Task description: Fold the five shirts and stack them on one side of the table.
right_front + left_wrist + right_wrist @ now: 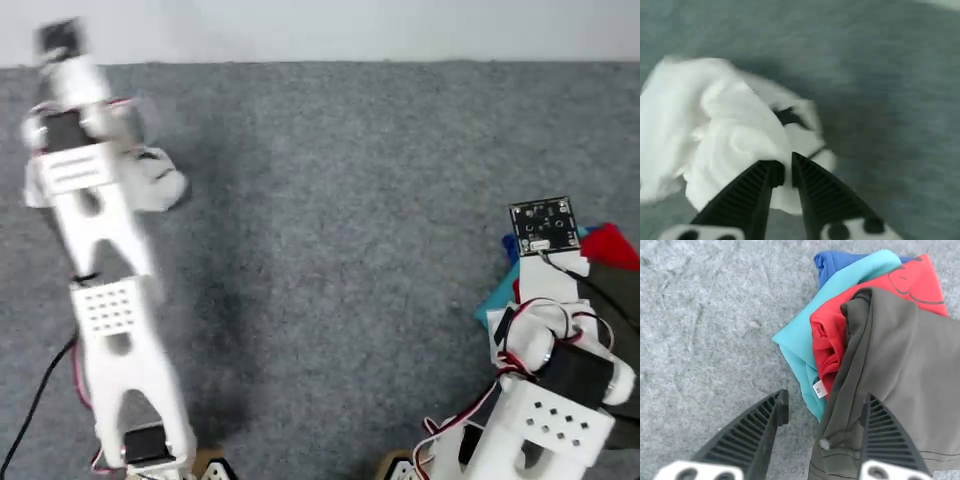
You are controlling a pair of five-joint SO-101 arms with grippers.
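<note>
My left pincer (787,172), narrowed onto the crumpled white shirt (715,125) at ten o'clock on the worktop (350,220), is nearest it, with the coloured pile (880,340) well apart at four o'clock beneath my part-open right pincer (826,399).

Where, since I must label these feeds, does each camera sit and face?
High view: fixed above, looking down at the table; left arm and right arm show.
Left wrist view: on the left wrist, facing the white shirt past the left gripper.
Right wrist view: on the right wrist, facing the coloured shirts past the right gripper.
Shared: high view also shows both shirt groups.
</note>
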